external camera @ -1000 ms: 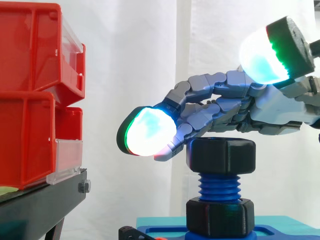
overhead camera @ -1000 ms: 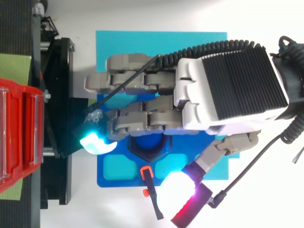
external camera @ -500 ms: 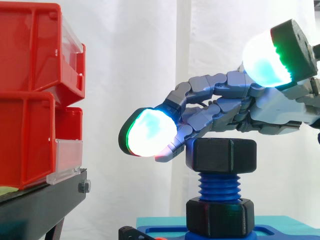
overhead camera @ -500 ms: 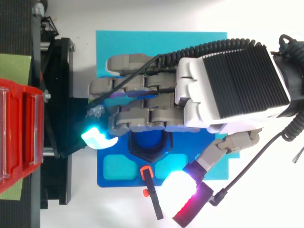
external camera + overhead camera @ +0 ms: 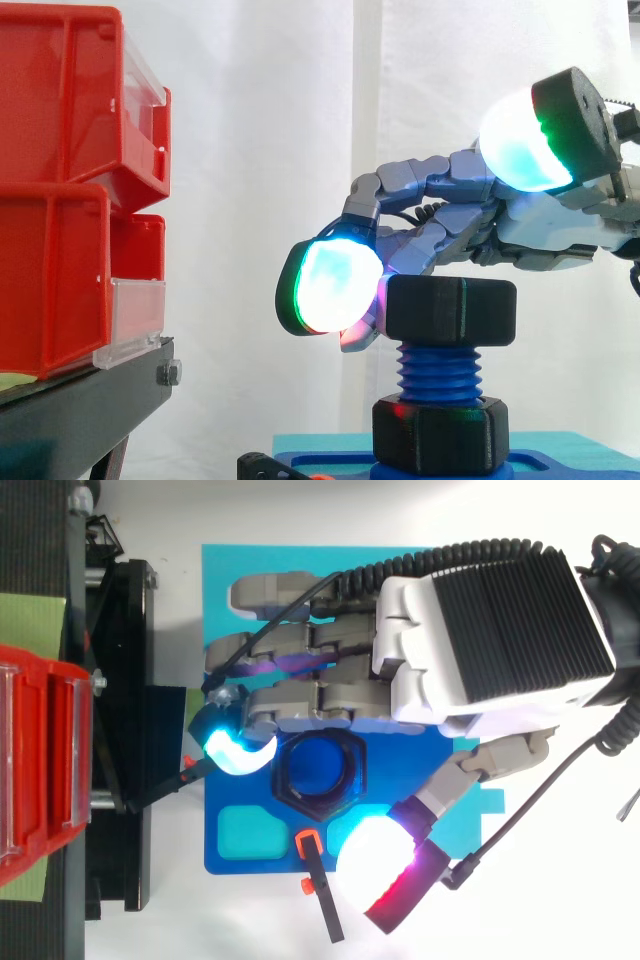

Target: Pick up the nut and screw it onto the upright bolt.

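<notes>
Shifted sideways, the hand [image 5: 490, 640] is now uncovering the black hexagonal plastic nut [image 5: 450, 310].
Its loosely extended fingers are lying just beside the nut, one glowing fingertip [image 5: 335, 285] dipping at its side, thumb raised clear, grasping nothing; the nut is sitting atop the upright blue threaded bolt [image 5: 440, 372].

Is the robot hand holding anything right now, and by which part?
Nothing is gripped. The hand's fingers lie beside the black nut atop the blue bolt, one fingertip at its side; the thumb stands clear.
</notes>
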You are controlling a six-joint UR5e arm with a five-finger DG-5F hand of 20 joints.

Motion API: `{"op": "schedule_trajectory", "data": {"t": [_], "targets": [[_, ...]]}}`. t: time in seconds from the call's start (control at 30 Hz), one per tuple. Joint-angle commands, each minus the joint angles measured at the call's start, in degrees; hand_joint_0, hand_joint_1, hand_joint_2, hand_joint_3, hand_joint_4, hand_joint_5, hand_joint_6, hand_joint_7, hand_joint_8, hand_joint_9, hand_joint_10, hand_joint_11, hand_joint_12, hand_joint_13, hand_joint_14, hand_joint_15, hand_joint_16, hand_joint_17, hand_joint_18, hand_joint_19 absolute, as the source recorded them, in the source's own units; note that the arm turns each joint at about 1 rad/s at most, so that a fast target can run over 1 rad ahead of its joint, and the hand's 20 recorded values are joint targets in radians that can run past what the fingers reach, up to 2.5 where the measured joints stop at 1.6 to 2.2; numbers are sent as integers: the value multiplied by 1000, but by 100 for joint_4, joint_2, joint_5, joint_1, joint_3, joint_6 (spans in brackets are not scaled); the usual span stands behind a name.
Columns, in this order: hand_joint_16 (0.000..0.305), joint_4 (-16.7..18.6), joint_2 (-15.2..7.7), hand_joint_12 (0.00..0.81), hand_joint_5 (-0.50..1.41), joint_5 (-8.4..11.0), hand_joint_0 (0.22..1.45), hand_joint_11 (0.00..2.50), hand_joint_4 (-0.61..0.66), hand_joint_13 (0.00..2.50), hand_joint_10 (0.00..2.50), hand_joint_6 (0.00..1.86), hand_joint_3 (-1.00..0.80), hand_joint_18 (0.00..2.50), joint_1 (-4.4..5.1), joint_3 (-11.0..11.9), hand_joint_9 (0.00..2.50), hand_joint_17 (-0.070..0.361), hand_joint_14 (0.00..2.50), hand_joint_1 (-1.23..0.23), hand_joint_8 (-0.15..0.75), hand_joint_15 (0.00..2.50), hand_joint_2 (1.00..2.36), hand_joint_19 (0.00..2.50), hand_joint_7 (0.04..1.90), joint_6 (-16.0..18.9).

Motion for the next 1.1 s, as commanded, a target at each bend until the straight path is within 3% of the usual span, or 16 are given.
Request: {"op": "schedule_trajectory", "data": {"t": [0.0,0.5,0.7,0.93,1.07], "targets": [[21,1,-1,247,-137,-3,486,0,287,401,0,532,-500,105,-13,-4,550,48,0,-180,297,0,1000,0,1374,2],[20,1,-1,238,-100,-3,502,0,245,526,0,672,-500,238,-56,4,741,44,0,-218,293,0,1000,0,1193,2],[18,53,-1,227,-28,-38,522,0,187,703,0,693,-500,380,-109,-4,995,41,0,-225,284,0,1000,0,1200,-7],[18,71,8,196,15,-135,528,82,63,1032,2,757,-500,726,-215,4,1406,41,0,-222,220,0,1000,0,1081,-7],[18,71,-1,187,20,-161,520,147,57,1126,5,770,-500,830,-232,4,1508,41,1,-213,199,41,1000,0,1048,-7]]}}
